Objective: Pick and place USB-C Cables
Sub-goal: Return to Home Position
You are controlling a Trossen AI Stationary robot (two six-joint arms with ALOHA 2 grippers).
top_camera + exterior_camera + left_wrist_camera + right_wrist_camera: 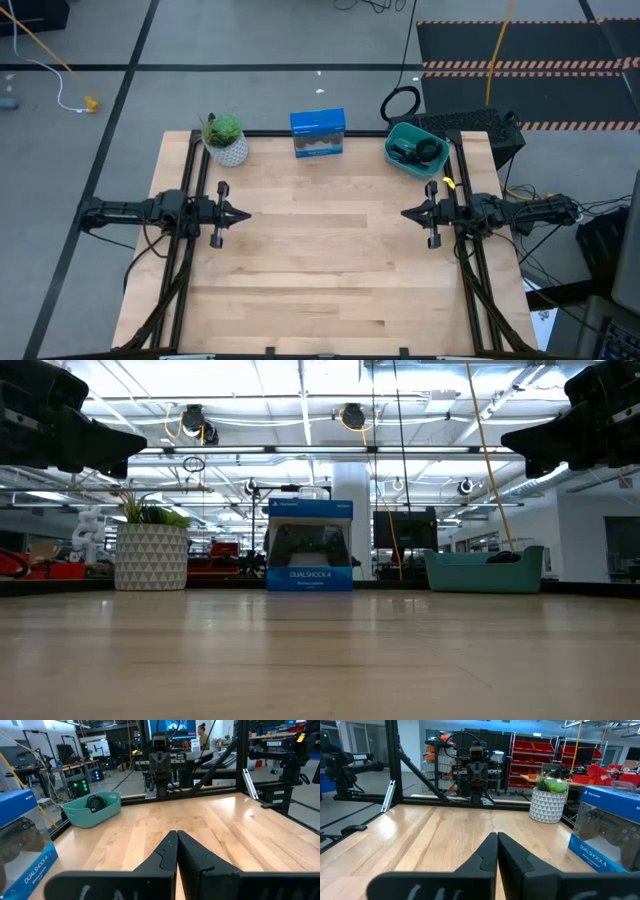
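From above, cables [415,152] lay coiled inside the teal bin [392,160], barely visible from the low view; left claw [246,213] and right claw [405,213] hung closed and empty.

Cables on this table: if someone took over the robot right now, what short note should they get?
Left hand: shut, empty, raised over the table's left side.
Right hand: shut, empty, raised over the right side.
Cables: a dark tangle lies in the bin at the far right corner; I cannot count them.
Done: no cable shows loose on the table.
Left: probably nothing; both arms look parked.
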